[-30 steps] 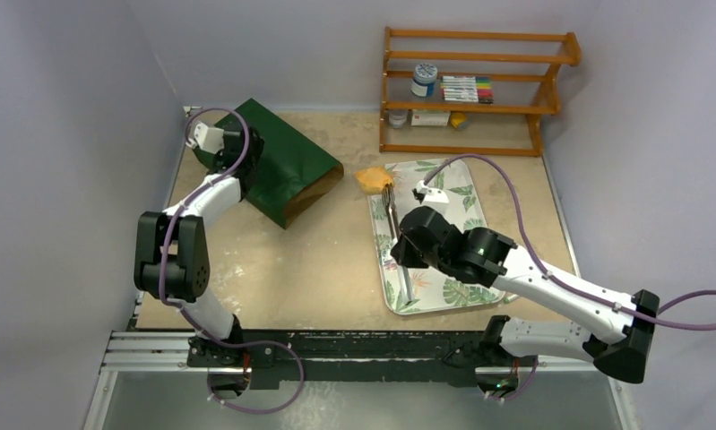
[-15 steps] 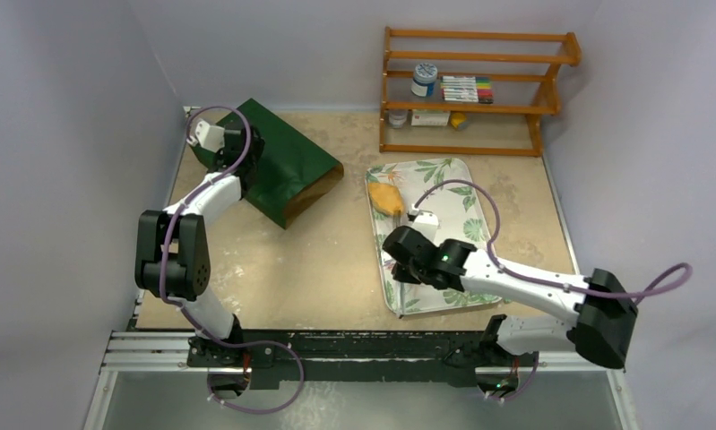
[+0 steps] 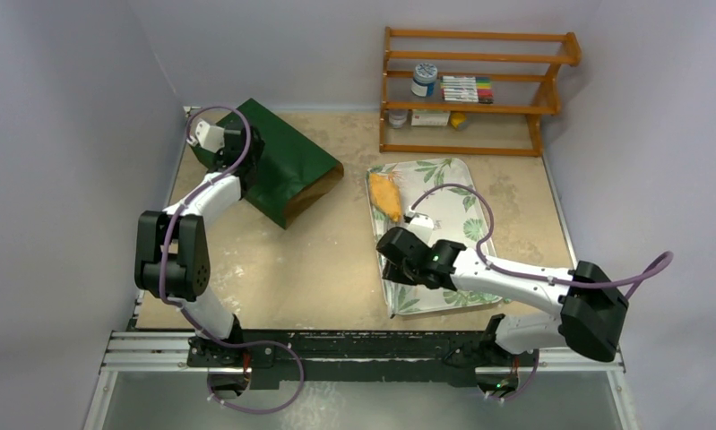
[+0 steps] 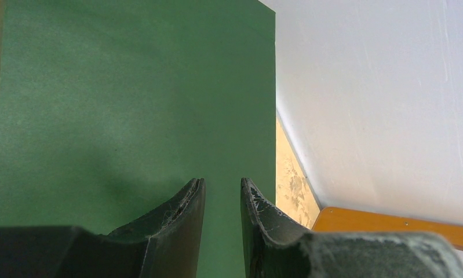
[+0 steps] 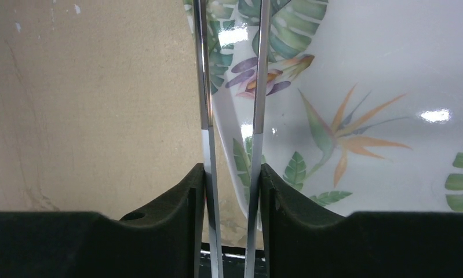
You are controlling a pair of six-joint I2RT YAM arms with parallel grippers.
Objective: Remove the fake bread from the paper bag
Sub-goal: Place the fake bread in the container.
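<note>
The dark green paper bag (image 3: 291,166) lies flat at the back left, its brown mouth facing the tray. My left gripper (image 3: 244,152) is over the bag's closed end. In the left wrist view the left gripper (image 4: 223,182) has its jaws slightly apart over the green paper bag (image 4: 130,87), with nothing between them. One golden-orange piece of fake bread (image 3: 385,195) lies on the leaf-patterned tray (image 3: 452,184) near its left rim. My right gripper (image 3: 393,240), seen closer in the right wrist view (image 5: 232,168), is shut on metal tongs (image 5: 203,87). The tongs' arms are spread and empty.
A wooden shelf (image 3: 475,90) with a jar, markers and small boxes stands against the back wall behind the tray. Its corner (image 4: 391,223) shows in the left wrist view. Walls close in on the left and right. Bare tan table (image 3: 318,260) lies between bag and tray.
The right arm lowered the tongs and bread onto the tray. The tongs then spread and let the bread go. The left arm stayed still.
</note>
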